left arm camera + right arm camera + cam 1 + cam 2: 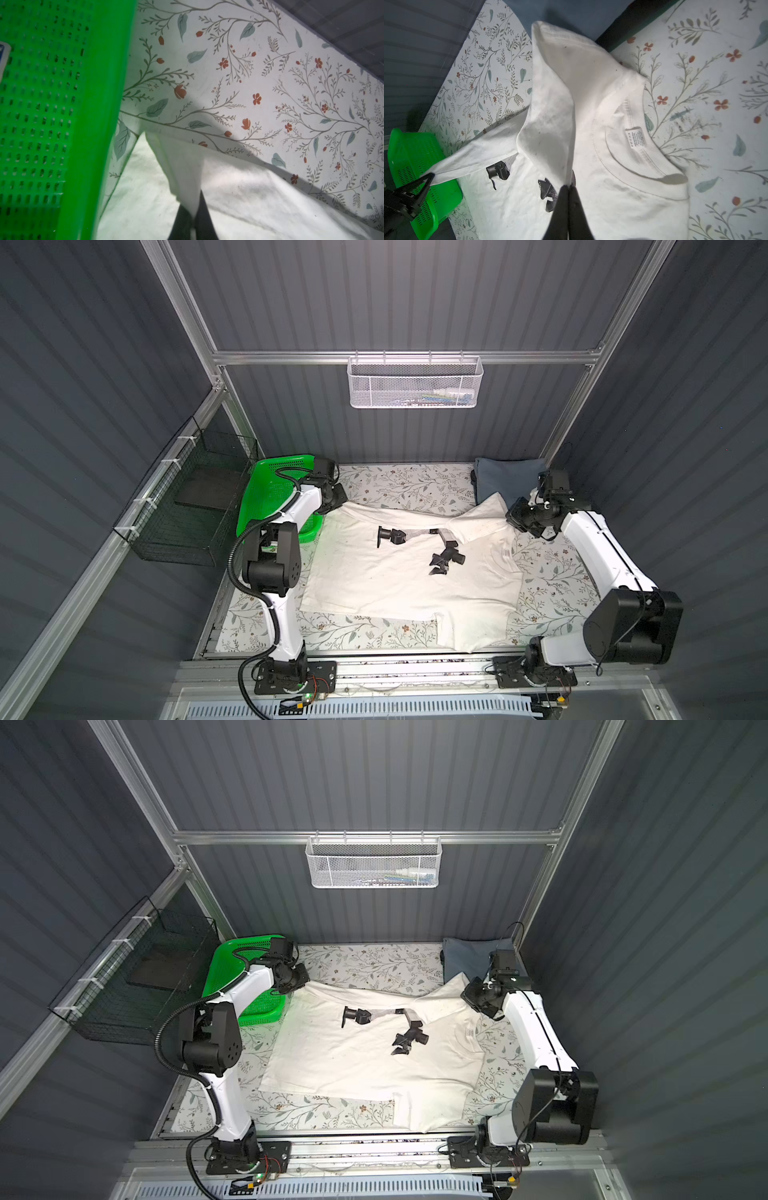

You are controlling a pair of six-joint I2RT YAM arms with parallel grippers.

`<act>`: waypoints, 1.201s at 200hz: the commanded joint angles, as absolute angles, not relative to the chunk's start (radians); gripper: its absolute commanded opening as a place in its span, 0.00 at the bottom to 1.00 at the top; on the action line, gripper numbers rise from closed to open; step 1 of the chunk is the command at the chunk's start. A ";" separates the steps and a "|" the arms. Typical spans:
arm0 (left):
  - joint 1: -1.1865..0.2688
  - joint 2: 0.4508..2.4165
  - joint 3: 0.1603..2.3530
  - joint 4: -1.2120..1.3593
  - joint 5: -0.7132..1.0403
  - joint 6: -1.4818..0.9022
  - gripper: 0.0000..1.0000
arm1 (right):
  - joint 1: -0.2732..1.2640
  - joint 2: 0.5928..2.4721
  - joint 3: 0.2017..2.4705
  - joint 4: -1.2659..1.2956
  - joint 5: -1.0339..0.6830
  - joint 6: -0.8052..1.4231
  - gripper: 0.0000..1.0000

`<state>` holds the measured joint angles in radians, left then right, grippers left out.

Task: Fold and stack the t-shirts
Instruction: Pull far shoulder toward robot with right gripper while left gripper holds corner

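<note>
Left claw [193,207], right claw [569,188] on tee [395,585]

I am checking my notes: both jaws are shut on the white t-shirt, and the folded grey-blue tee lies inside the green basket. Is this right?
Not fully. The folded grey-blue tee lies at the far right corner of the table, not inside the green basket; both top views show it. Both jaws are indeed shut on the white t-shirt.
</note>
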<state>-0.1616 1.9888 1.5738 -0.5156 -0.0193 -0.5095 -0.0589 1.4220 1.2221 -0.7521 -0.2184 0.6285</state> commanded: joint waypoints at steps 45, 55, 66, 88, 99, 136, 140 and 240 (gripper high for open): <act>-0.152 1.935 1.514 -0.530 -0.036 -0.510 0.00 | -0.078 1.352 1.144 -0.813 -0.189 0.645 0.00; -0.152 1.929 1.505 -0.532 -0.042 -0.510 0.00 | -0.078 1.345 1.133 -0.815 -0.186 0.649 0.00; -0.152 1.922 1.492 -0.534 -0.050 -0.510 0.00 | -0.078 1.335 1.116 -0.818 -0.179 0.654 0.00; -0.152 1.910 1.464 -0.543 -0.061 -0.516 0.00 | -0.080 1.317 1.086 -0.820 -0.173 0.665 0.00; -0.152 1.902 1.444 -0.542 -0.058 -0.521 0.00 | -0.079 1.310 1.071 -0.821 -0.175 0.672 0.00; -0.153 1.883 1.341 -0.523 -0.078 -0.541 0.00 | -0.079 1.281 1.002 -0.819 -0.164 0.691 0.00; -0.152 1.881 1.333 -0.520 -0.079 -0.543 0.00 | -0.080 1.278 0.995 -0.820 -0.159 0.693 0.00; -0.152 1.944 1.296 -0.487 -0.090 -0.555 0.00 | -0.078 1.294 0.826 -0.753 -0.182 0.731 0.00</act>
